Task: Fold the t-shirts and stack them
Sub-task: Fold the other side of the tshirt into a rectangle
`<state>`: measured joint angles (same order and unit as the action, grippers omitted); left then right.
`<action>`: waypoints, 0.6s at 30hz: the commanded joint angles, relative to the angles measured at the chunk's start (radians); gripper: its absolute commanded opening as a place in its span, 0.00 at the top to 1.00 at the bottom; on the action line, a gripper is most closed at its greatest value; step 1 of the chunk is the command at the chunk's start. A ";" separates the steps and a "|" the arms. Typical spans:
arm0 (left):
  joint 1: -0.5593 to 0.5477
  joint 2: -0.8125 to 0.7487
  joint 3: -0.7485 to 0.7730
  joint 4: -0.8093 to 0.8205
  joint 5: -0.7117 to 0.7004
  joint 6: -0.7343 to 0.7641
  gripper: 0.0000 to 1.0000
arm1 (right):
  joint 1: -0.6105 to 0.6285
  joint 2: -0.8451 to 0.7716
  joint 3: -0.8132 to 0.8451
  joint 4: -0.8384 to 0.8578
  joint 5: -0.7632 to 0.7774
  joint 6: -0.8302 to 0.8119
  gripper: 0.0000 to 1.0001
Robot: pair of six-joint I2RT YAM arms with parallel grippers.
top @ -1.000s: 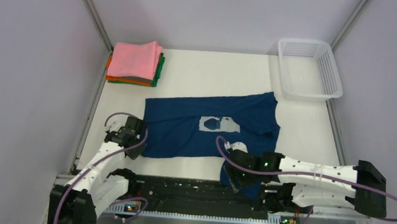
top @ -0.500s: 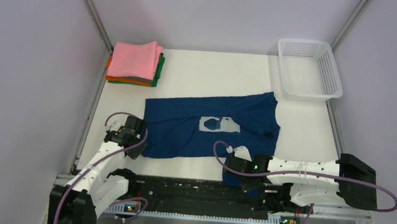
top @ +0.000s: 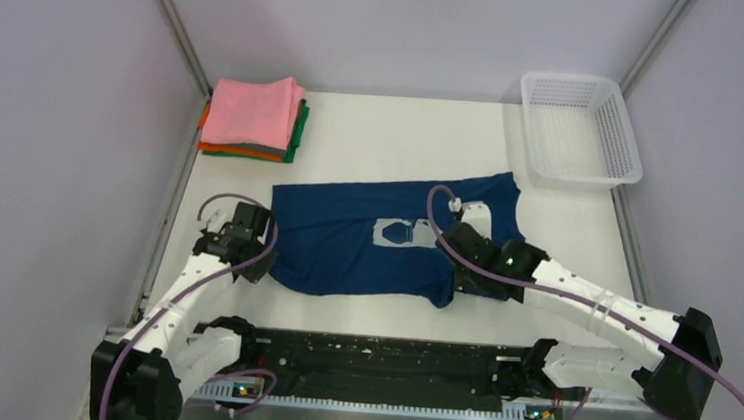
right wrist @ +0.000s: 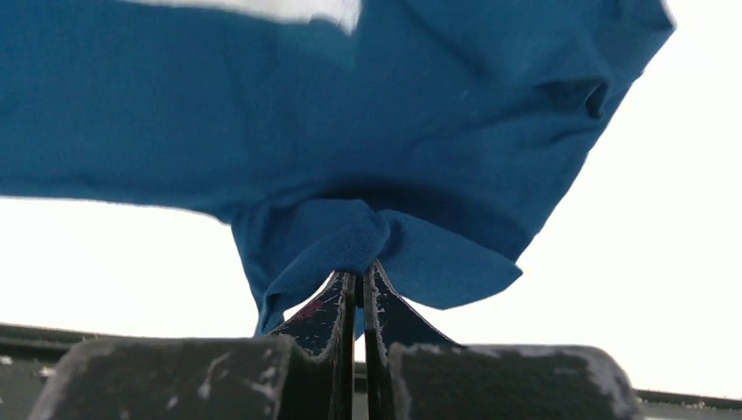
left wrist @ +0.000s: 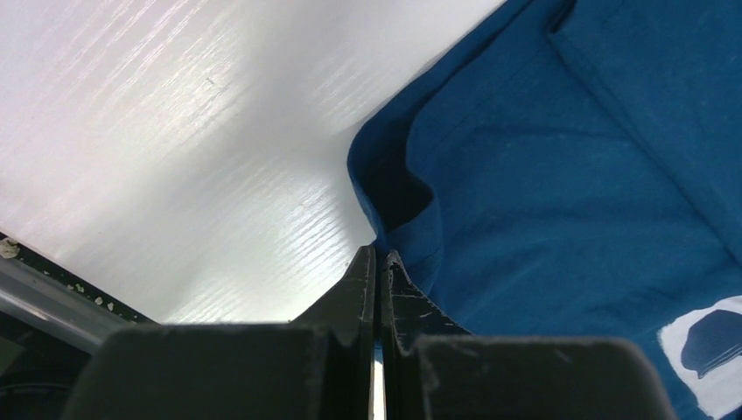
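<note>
**Navy t-shirt** [top: 355, 244] lies spread flat, nearward and right of the pink-topped folded stack [top: 253, 115]. The right gripper [right wrist: 357, 278], jaws pinching bunched cloth, has carried the shirt's near-edge corner inward. The left gripper [left wrist: 378, 258], jaws closed on the near-left hem corner, holds. The first fold appears underway.

Lab test cell: grey panel walls [top: 56, 95], metal corner posts [top: 174, 26], white table [top: 404, 137].
</note>
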<state>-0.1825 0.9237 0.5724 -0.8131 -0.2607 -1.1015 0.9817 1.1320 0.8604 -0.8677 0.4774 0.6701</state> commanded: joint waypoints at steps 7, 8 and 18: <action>0.035 0.175 0.140 0.037 0.000 0.054 1.00 | -0.272 0.050 0.171 0.154 -0.086 -0.289 1.00; 0.040 0.189 0.149 0.040 0.000 0.062 1.00 | -0.288 0.070 0.187 0.155 -0.091 -0.303 1.00; 0.142 0.281 0.204 0.027 -0.002 0.127 1.00 | -0.449 0.239 0.316 0.172 -0.170 -0.392 1.00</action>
<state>-0.0830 1.1851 0.7361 -0.7933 -0.2550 -1.0199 0.5713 1.3384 1.0973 -0.7250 0.3374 0.3386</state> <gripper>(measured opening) 0.021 0.011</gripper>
